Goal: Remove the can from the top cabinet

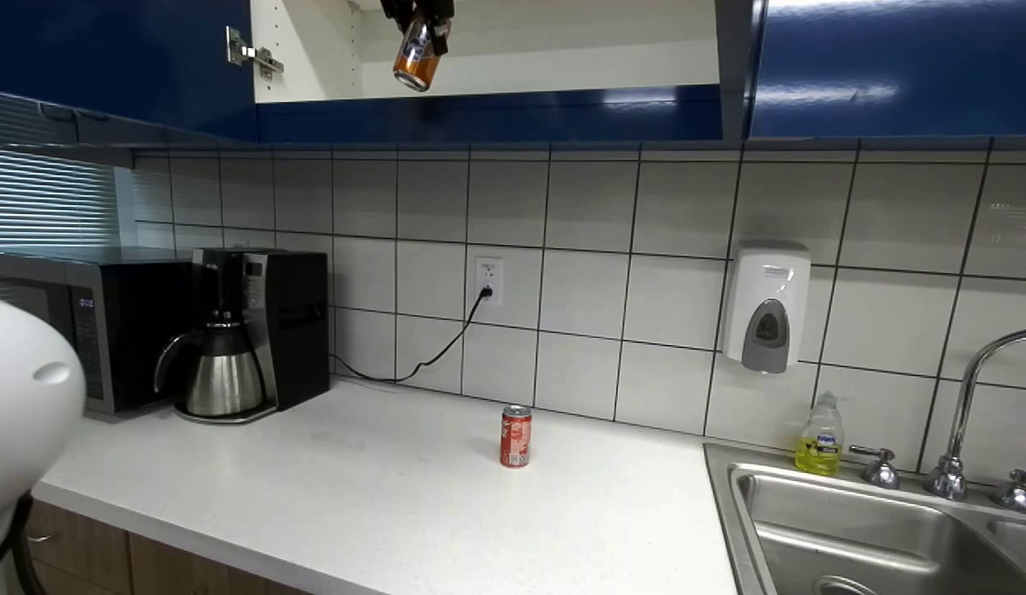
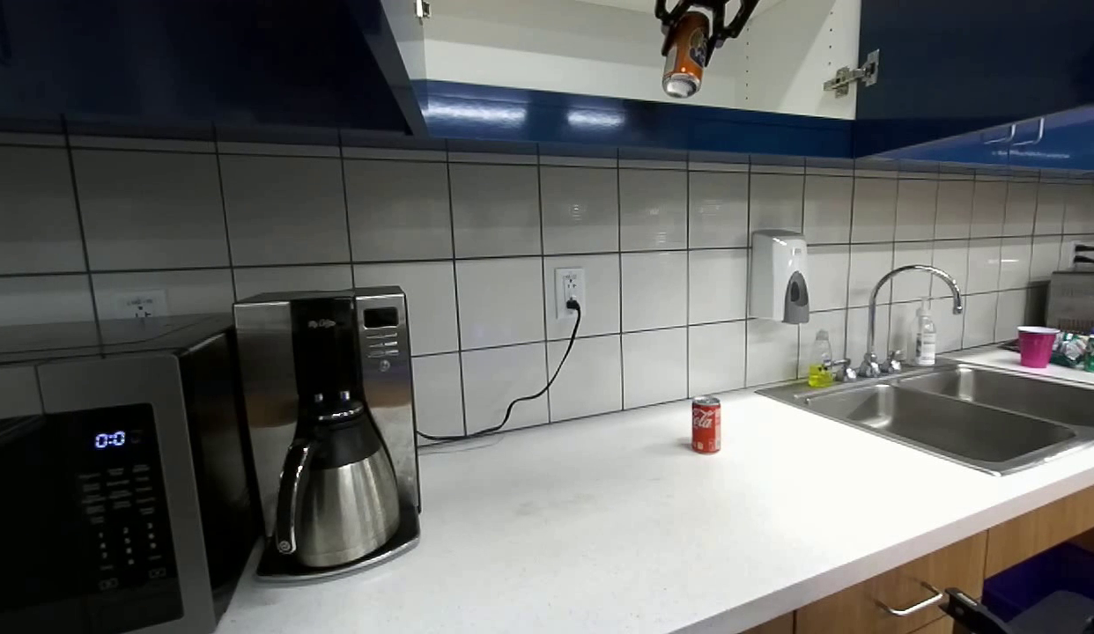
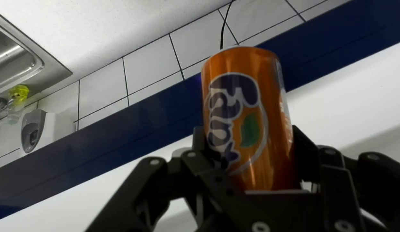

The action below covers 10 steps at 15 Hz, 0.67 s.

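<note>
One Fanta can (image 3: 242, 109), tilted, clamped in claw (image 3: 248, 141) at open top cabinet (image 1: 562, 49), over bench (image 1: 315, 496). One Coca-Cola can (image 2: 706, 427) upright, nearer bench back edge. Bench white, tiled wall (image 1: 587, 198) behind. One coffee maker (image 1: 286, 339), one microwave (image 2: 115, 493) at bench end opposite sink (image 1: 843, 521); microwave cut off in both exterior views. Can't tell if Fanta can clears top cabinet.

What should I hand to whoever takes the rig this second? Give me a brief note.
Pincer: closed on the orange can, which is held tilted.
Where: the can is at the mouth of the open top cabinet; whether it is fully outside, I can't tell.
Done: can gripped and held up.
Left: likely draw it clear, then perhaps lower it to the counter, away from the red can standing there.
</note>
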Tool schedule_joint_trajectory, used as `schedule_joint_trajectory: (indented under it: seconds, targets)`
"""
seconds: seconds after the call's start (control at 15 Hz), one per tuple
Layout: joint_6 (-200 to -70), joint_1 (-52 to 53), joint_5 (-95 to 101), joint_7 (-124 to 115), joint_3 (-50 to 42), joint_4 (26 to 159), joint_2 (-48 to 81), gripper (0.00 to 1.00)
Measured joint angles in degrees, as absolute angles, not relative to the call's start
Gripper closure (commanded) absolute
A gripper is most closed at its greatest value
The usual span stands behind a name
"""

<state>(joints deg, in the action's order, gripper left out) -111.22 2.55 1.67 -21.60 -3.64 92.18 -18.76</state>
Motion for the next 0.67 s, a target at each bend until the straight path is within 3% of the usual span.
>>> schedule_joint_trajectory:
  seconds: [0.67]
  targets:
    - [-111.17,2.31,-0.56,-17.02,-3.44,104.47,-23.45,0.62]
